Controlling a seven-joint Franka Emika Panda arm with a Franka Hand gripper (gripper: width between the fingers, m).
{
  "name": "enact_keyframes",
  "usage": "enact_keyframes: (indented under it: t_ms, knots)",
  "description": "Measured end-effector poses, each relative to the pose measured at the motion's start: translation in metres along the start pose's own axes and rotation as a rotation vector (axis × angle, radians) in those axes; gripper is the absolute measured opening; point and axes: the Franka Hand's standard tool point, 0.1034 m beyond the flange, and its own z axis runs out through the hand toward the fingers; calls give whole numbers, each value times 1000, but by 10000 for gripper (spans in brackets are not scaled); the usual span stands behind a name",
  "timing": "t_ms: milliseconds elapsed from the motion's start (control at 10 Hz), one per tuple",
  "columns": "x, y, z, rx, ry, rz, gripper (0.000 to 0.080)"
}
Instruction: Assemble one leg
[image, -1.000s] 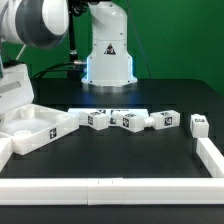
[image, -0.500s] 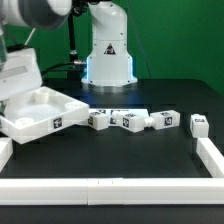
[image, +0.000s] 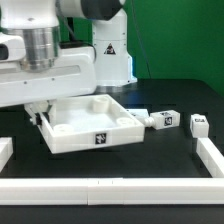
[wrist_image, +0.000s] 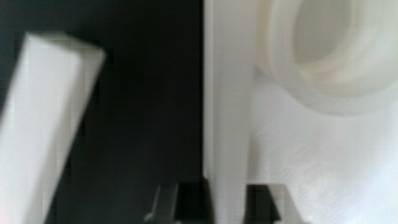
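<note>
A black table (image: 170, 150) under a green backdrop (image: 190, 40) fills the exterior view. The gripper (wrist_image: 222, 200) is clamped on a rim of the white panel (image: 90, 128), held at centre frame. A leg (image: 163, 120) lies at middle right, just beside the panel's corner, and a second leg (image: 198, 123) sits further right. Each looks like light, rigid, smooth plastic, best pinched squarely across flat opposite sides so it does not slip.

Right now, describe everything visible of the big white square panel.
The panel is a white, plastic-looking square with a raised rim, round sockets in several corners and a black-and-white tag on its near wall. It lies roughly level, rim up, over the middle of the table. The end effector pinches its rim at the exterior view's left. It is lifted off the table.
</note>
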Motion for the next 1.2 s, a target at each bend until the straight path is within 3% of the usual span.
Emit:
enact_keyframes:
  t_ms: [100, 200, 900, 1200]
  knots:
    - [22, -7, 8, -13, 17, 20, 57]
    - [32, -13, 15, -15, 22, 69, 57]
    - [31, -19, 24, -8, 15, 119, 57]
    - [41, -50, 36, 10, 20, 293, 57]
